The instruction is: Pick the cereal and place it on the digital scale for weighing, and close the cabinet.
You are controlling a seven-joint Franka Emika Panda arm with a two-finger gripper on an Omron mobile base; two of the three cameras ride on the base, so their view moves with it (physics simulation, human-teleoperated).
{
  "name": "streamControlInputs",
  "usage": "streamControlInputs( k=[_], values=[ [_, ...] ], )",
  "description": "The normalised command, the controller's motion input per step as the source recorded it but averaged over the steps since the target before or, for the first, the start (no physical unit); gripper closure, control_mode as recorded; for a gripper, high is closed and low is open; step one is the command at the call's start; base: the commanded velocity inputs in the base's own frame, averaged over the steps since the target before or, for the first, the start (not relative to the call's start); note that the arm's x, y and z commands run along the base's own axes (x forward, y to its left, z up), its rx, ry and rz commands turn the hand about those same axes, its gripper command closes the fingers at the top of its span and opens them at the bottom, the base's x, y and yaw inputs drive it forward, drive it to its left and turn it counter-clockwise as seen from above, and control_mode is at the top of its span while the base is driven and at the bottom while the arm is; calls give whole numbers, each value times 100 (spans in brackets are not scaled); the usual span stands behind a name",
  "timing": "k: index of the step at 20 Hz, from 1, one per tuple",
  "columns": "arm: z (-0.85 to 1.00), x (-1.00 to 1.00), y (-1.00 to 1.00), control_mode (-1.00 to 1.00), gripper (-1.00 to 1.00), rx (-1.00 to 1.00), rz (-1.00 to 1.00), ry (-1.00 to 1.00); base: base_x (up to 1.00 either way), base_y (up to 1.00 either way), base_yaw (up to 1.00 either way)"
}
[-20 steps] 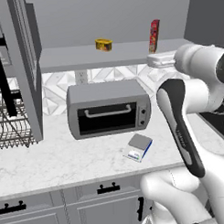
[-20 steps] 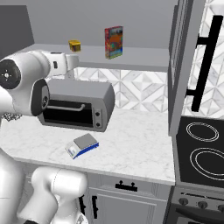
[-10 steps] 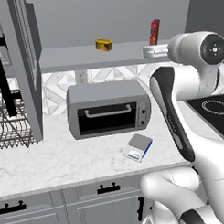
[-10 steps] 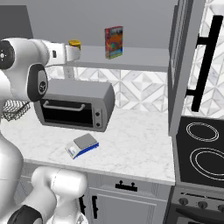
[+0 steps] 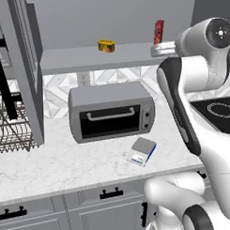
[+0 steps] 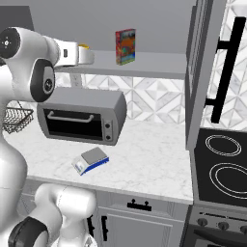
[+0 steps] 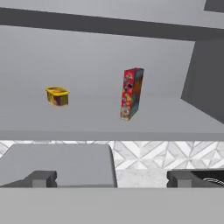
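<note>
Dark fingertips (image 7: 42, 178) rise at the bottom of the hand view with a broad gap between them, so the gripper (image 7: 113, 178) has its jaws spread wide and holds nothing. Just beyond them, lower in that frame, lies the grey top of the toaster oven (image 5: 112, 113), which sits on the marble counter (image 5: 57, 163). The digital scale (image 5: 142, 151) rests on that counter near its front edge, at lower centre of the left base view, with nothing on its plate. Farther back, on the open shelf of the cabinet (image 6: 159, 65), the cereal (image 7: 132, 93) stands upright, right of centre in the hand view, well apart from the yellow can (image 7: 57, 96) at its left.

My judgement is that the step in hand is the approach: the jaws should line up with the box's narrow sides, go in level above the shelf, and close around its middle so it does not tip. Its colourful print is too blurred to read; no brand is legible.
</note>
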Motion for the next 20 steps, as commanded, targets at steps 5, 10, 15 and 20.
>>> streamControlInputs(
  k=[5, 10, 15, 20],
  values=[
    [-19, 19, -32, -100, -100, 0, 0, 11, 0, 0, 0],
    [-3, 27, -2, -100, -100, 0, -1, 8, 0, 0, 0],
    [0, 43, 0, -100, -100, 0, 0, 2, 0, 0, 0],
    [12, 38, -2, -100, -100, 1, 0, -4, 0, 0, 0]
  ],
)
